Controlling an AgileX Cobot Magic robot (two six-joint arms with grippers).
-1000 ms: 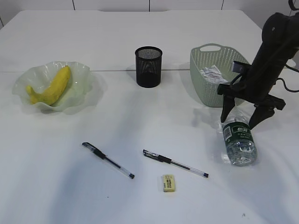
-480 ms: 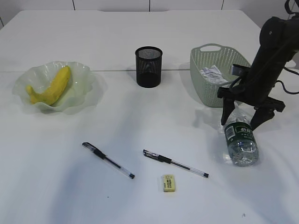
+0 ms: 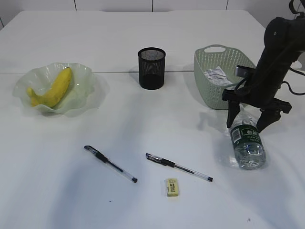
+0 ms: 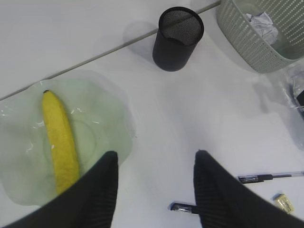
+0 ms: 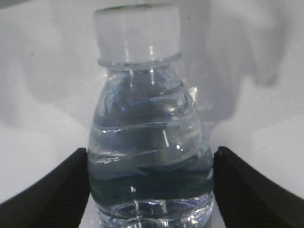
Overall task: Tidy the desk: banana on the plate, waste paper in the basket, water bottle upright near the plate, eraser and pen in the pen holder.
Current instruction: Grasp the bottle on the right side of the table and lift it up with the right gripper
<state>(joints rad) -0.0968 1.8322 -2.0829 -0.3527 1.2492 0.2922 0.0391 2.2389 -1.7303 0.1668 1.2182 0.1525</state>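
Observation:
The clear water bottle [image 3: 248, 144] with a green label lies on its side at the right; the right wrist view shows its white cap end [image 5: 149, 142]. My right gripper [image 3: 246, 126] is open and straddles it, one finger on each side [image 5: 150, 151]. The banana [image 3: 55, 87] lies in the pale green plate [image 3: 88, 76]. Crumpled waste paper [image 3: 217, 75] sits in the green basket [image 3: 209, 93]. Two pens [image 3: 109, 163] [image 3: 178, 166] and a yellow eraser [image 3: 172, 187] lie on the table in front. The black mesh pen holder [image 3: 151, 67] stands at the back. My left gripper [image 4: 156, 153] hangs open and empty above the table beside the plate [image 4: 111, 111].
The left wrist view shows the banana [image 4: 59, 137], pen holder [image 4: 177, 39], basket [image 4: 256, 45], a pen [image 4: 270, 176] and the eraser [image 4: 283, 203]. A seam in the white table runs behind the plate and holder. The left arm is outside the exterior view.
My right gripper has barely moved over the bottle. The bottle has moved a little to the right. Nothing else moved.

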